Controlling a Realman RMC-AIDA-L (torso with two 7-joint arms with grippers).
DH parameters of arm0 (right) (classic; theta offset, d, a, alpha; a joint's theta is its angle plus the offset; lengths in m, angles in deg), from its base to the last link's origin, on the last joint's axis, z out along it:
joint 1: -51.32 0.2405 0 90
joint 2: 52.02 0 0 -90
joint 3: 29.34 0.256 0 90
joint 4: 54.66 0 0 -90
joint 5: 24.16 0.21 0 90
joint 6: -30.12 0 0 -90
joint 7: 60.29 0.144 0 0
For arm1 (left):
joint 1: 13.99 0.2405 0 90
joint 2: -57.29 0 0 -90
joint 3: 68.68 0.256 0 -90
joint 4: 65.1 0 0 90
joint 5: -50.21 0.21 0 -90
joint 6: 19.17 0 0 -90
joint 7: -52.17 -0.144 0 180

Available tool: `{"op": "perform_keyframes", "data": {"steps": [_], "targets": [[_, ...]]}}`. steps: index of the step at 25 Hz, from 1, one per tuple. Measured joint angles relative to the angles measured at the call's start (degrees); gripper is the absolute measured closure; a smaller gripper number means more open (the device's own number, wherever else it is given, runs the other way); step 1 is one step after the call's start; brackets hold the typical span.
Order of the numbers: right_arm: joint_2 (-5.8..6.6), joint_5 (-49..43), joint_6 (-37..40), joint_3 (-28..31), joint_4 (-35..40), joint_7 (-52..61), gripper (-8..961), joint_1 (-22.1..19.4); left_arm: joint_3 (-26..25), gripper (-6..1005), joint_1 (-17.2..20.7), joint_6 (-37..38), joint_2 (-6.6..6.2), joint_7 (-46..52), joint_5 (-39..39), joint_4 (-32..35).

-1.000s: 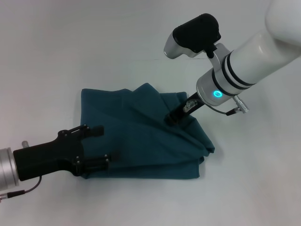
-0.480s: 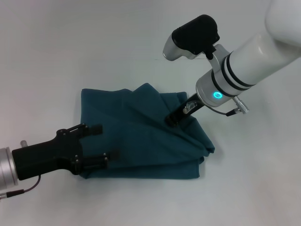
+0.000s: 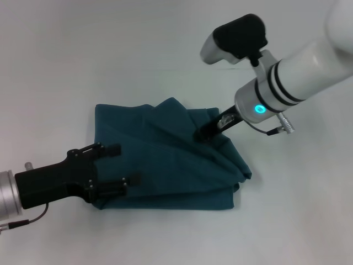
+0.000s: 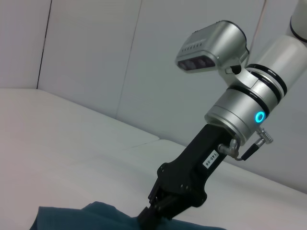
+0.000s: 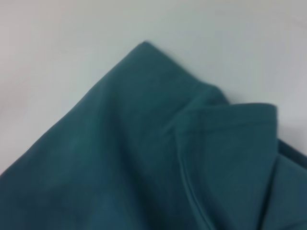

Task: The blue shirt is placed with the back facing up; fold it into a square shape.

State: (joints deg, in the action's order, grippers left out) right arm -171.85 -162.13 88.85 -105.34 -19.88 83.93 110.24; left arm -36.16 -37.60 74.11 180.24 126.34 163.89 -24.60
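The shirt [image 3: 165, 163] lay on the white tabletop [image 3: 83, 55], roughly at the centre of the head view, already folded into a compact, uneven bundle with only plain teal cloth showing. Its near edge ran fairly straight; its far edge rose to a loose peak, and several creases ran diagonally toward the right corner, where the layers bunched.

The left claw [image 3: 118, 165] was low over the shirt's near-left corner, reaching in from the left. Its two black fingers stood apart, one above the far side of the corner and one near the front edge, with nothing between them. Whether the fingers touched the cloth could not be told.

The right claw [image 3: 203, 134] came down at a slant from the upper right and met the shirt just inside its far-right part, beside the peak. Its tip was sunk into the cloth, and the left wrist view [image 4: 153, 215] showed the same contact from the side. Its fingers were closed.

The right wrist view showed only teal cloth [image 5: 120, 158] with a raised fold edge and a strip of tabletop [image 5: 72, 33] beyond.
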Motion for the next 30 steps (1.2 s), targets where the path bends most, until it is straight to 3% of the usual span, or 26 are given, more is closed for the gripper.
{"op": "perform_keyframes", "data": {"steps": [7, 21, 30], "targets": [[-0.06, 0.4, -0.1, 3.4, 5.4, 0.0, 949, -5.7, -0.1, 125, -0.3, 0.0, 0.0, 0.0, 0.0, -0.1], [0.2, 0.9, -2.7, 11.1, 7.0, -0.5, 950, -12.6, -0.1, 130, -0.6, 0.0, 0.0, 0.0, -0.1, -0.1], [0.2, 1.7, -3.1, 13.0, 7.3, -2.5, 947, -14.0, -0.1, 134, -1.0, -0.3, 0.0, 0.0, -0.1, -0.6]]}}
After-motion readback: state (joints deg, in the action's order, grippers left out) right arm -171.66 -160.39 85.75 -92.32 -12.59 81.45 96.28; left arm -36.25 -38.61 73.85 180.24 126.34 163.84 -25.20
